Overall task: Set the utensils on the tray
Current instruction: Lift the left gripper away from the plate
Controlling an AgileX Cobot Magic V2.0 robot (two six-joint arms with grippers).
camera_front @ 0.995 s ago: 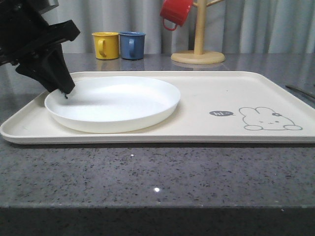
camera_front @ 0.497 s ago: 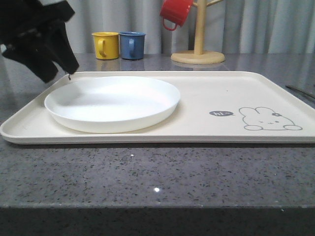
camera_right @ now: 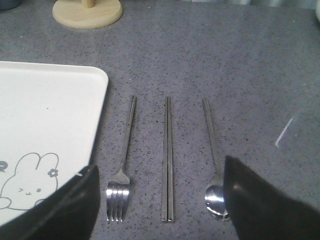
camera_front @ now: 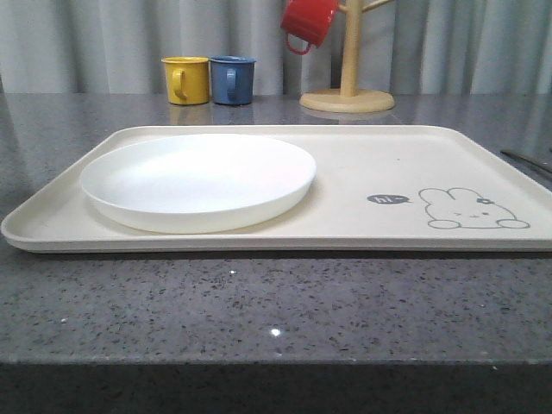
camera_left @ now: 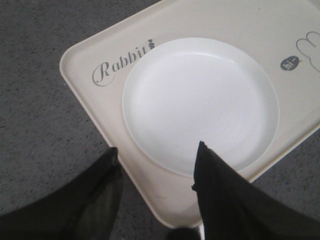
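The cream tray (camera_front: 388,159) with its rabbit drawing lies across the grey counter. In the right wrist view, a fork (camera_right: 129,130), a pair of chopsticks (camera_right: 168,155) and a spoon (camera_right: 210,135) lie side by side on the counter just beyond the tray's (camera_right: 50,110) edge. My right gripper (camera_right: 160,165) hangs open above them; its fingers straddle all three and touch none. My left gripper (camera_left: 157,150) is open and empty above the tray's (camera_left: 85,95) corner by the "Rabbit" script. A thin metal handle (camera_front: 524,159) shows at the far right in the front view.
A round white plate (camera_front: 198,177) takes up the tray's left half. Yellow (camera_front: 186,79) and blue (camera_front: 232,79) mugs stand at the back. A red mug (camera_front: 307,21) hangs on a wooden mug tree (camera_front: 348,99) behind the tray.
My left arm, which was low over the plate's left rim, has risen up and left, out of the front view. The plate and tray have not moved.
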